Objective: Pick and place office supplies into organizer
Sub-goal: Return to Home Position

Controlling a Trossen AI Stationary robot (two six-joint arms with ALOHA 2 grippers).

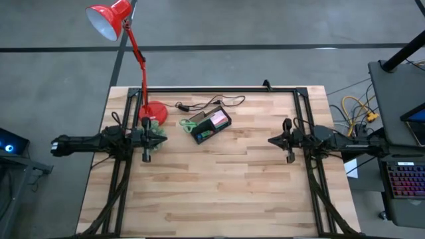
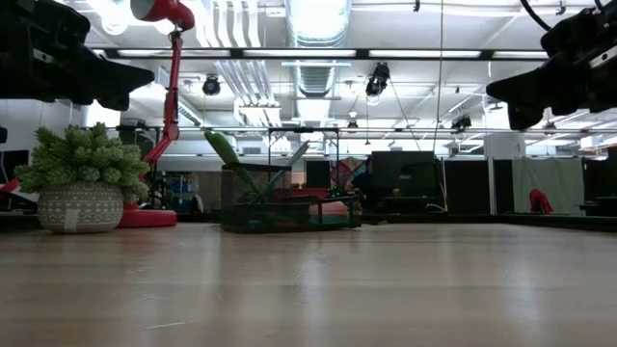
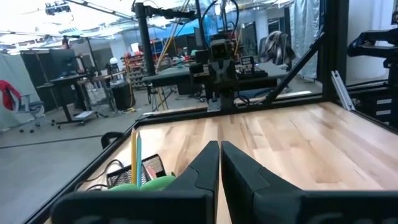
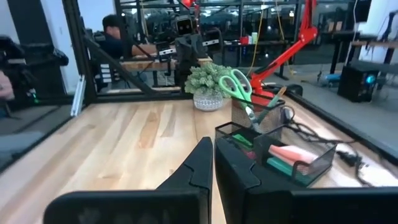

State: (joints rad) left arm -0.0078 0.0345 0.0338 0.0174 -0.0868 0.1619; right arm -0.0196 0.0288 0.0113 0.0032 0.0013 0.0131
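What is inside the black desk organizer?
The organizer holds green-handled scissors standing upright, a yellow pencil, a pink sticky-note pad and a green piece. Smaller pieces, if any, are hidden behind the mesh walls.

left gripper [image 3: 219, 150] and right gripper [image 4: 211, 147] closed (2 arms raised)

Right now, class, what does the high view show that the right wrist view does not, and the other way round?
Only the high view: the whole table from above, with the keyboard and yellow cables beside it. Only the right wrist view: a person beyond the table, and the green-handled scissors seen standing upright in the organizer. Both: the organizer with the pink sticky-note pad, the potted plant, the red lamp, and the right gripper, shut; the left gripper is raised above the plant.
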